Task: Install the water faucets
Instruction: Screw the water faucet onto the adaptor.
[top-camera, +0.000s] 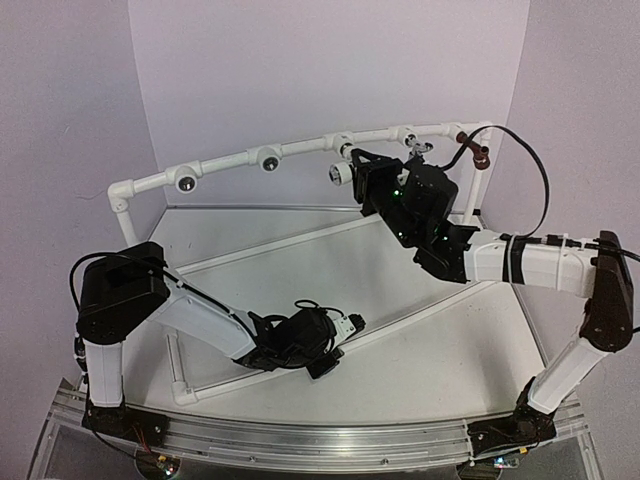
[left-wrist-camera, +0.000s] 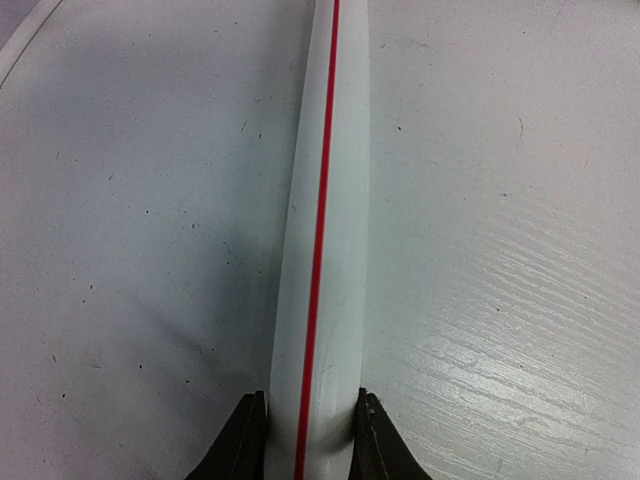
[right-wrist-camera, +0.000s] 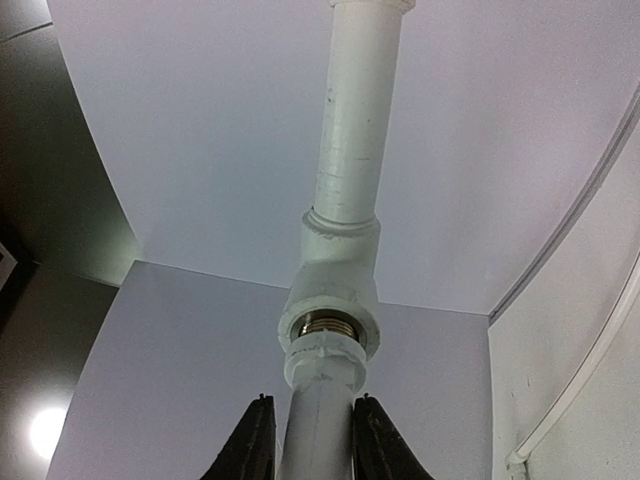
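You are clamping one claw on the frame, the other on a faucet. Your left claw is squeezing the red-striped lower pipe lying on the table. Your right claw is sitting raised, looking clenched around a white faucet at the top rail just beside an open socket showing brass thread. Two faucets are already sitting in the rail to that claw's right: the silver faucet and, at the rail's end, the red-brown faucet. I am finding a white faucet in that claw, so that empty socket is probably waiting for it. Expect it to be handling light, stiff and slightly slick. I'd be gripping its body rather than the spout and starting the thread square, since plastic is likely cross-threading easily against brass.
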